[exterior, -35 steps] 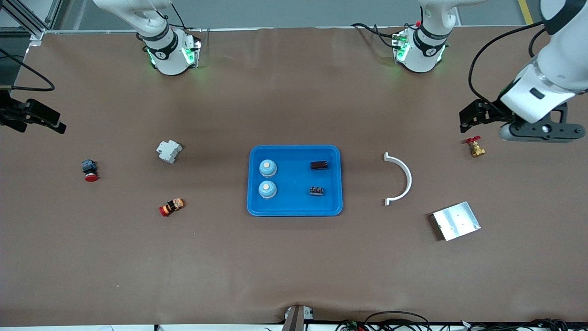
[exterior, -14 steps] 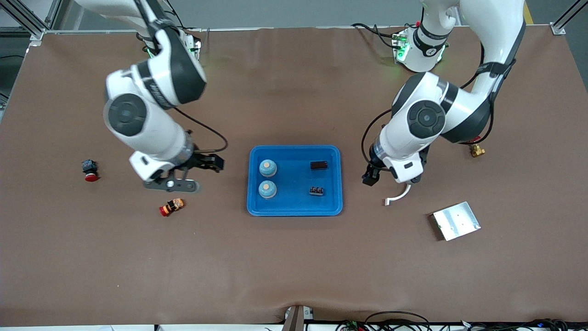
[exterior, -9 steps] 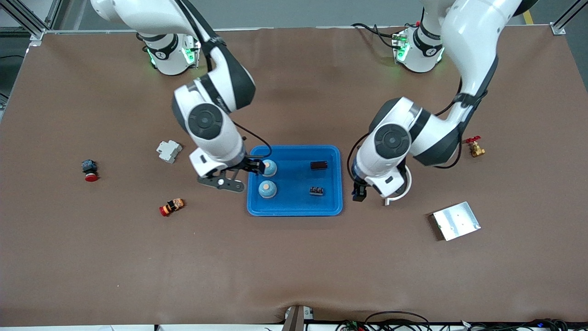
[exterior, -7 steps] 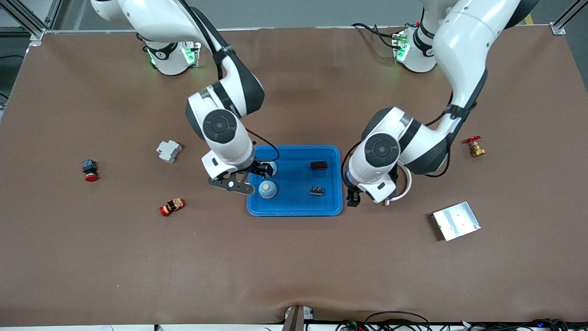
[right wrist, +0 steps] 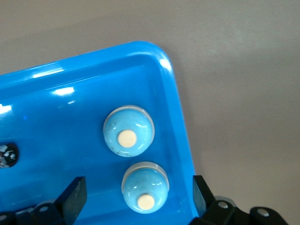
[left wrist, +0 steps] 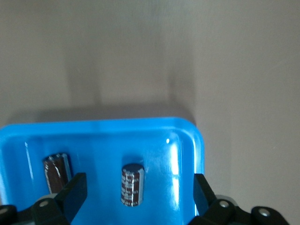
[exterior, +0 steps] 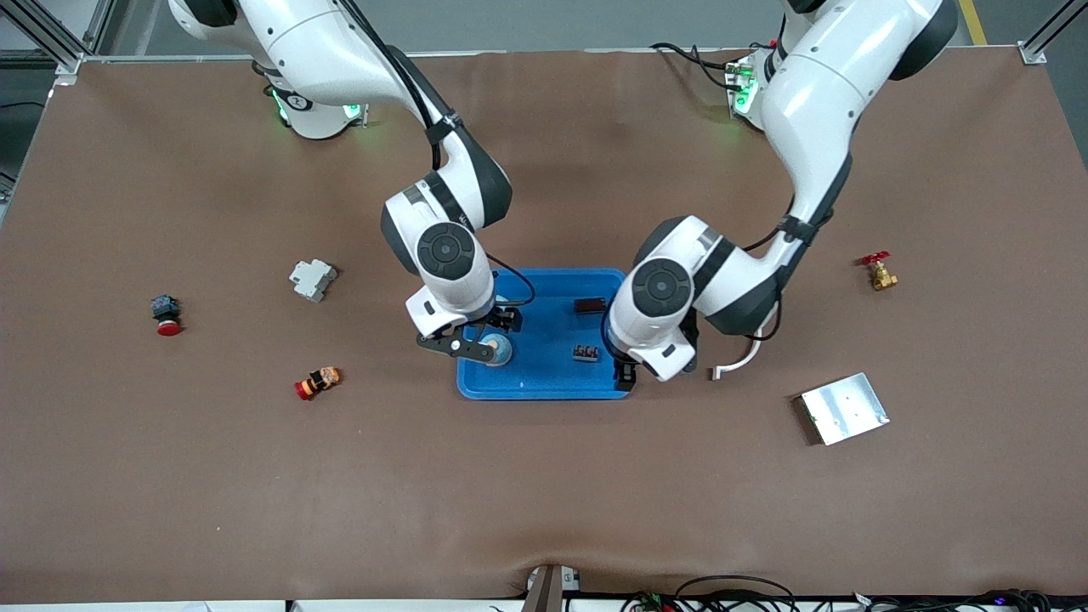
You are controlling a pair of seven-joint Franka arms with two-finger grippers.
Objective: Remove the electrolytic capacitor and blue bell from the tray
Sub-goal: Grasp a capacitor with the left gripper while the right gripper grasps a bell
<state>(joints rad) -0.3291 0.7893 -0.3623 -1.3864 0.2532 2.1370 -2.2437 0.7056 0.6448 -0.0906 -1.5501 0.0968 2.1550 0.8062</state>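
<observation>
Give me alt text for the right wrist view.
Two round blue bells sit side by side in a blue tray near its corner, on a brown table. The open right gripper hangs over them.

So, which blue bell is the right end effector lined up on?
The bell nearer the front camera: it lies under the right end effector's open fingers, while the other bell lies farther back, toward the wrist.
</observation>
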